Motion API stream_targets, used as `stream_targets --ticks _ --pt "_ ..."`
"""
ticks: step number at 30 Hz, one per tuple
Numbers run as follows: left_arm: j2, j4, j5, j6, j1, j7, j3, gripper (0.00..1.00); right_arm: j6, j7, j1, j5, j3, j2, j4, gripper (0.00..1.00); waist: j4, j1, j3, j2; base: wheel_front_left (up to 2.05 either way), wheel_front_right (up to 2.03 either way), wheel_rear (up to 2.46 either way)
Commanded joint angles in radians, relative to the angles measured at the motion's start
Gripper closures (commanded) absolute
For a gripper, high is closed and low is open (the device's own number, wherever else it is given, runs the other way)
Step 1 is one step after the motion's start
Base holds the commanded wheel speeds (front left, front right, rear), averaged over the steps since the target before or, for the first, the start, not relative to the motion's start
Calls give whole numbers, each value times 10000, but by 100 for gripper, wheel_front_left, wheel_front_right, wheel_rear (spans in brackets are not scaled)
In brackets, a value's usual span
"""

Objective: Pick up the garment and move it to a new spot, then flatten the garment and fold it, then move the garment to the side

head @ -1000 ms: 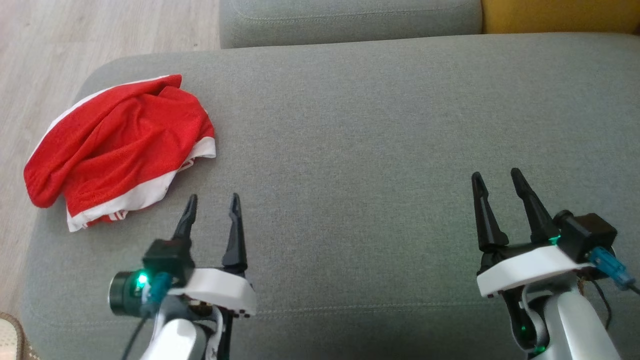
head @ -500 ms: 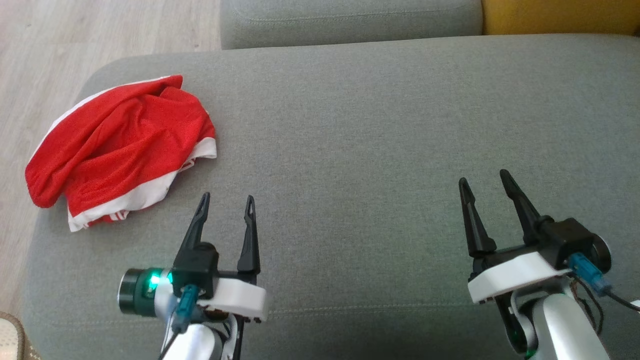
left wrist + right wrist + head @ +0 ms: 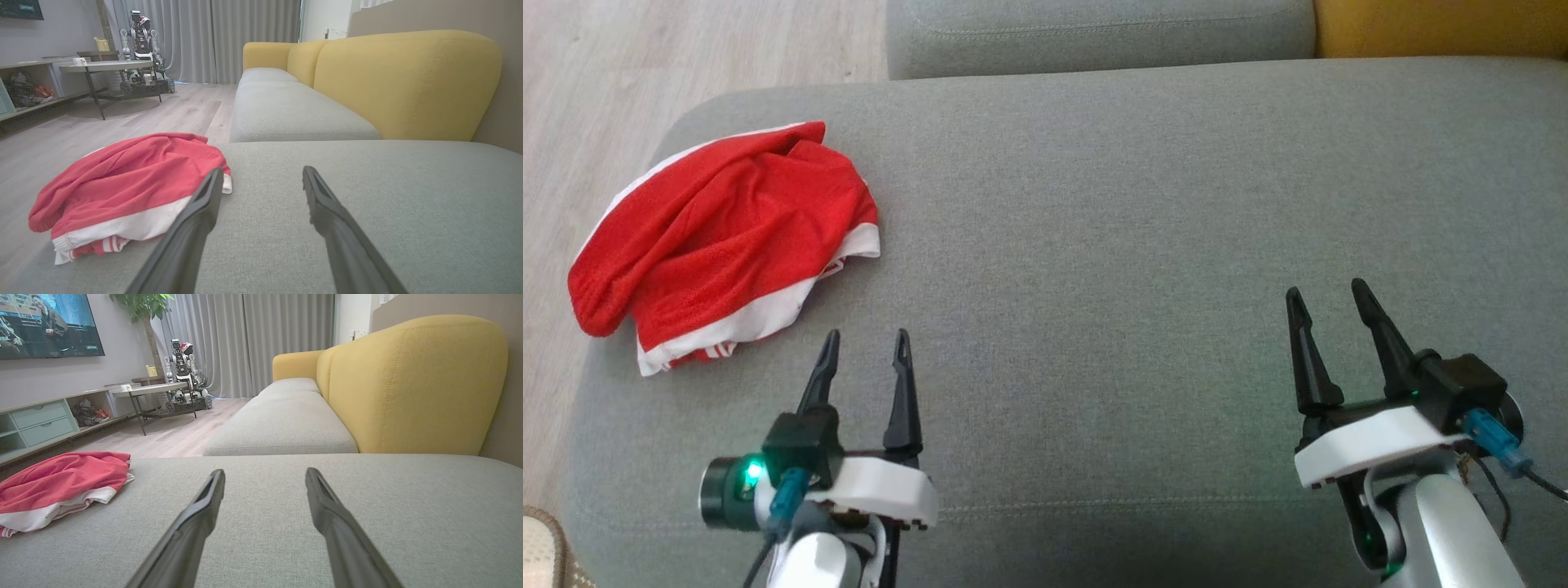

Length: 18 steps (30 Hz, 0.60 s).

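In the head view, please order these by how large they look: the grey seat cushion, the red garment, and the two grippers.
1. grey seat cushion, by far the largest.
2. red and white garment.
3. left gripper and right gripper: they look alike, so they share last place.

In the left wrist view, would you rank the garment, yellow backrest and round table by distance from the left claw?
1. Garment, just left of the left claw.
2. Yellow backrest, ahead on the right.
3. Round table, far off on the left.
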Motion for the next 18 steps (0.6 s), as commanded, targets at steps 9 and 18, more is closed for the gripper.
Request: stream_targets --ticks 9,18 --pt "-225 -179 419 -543 -352 -124 845 0 2 -93 -434 77 142 3 -393 0 7 -1 144 0 0 0 0" --pt "-247 -199 357 -584 -387 -124 828 0 2 -93 -466 127 99 3 -360 0 10 -1 204 0 0 0 0"
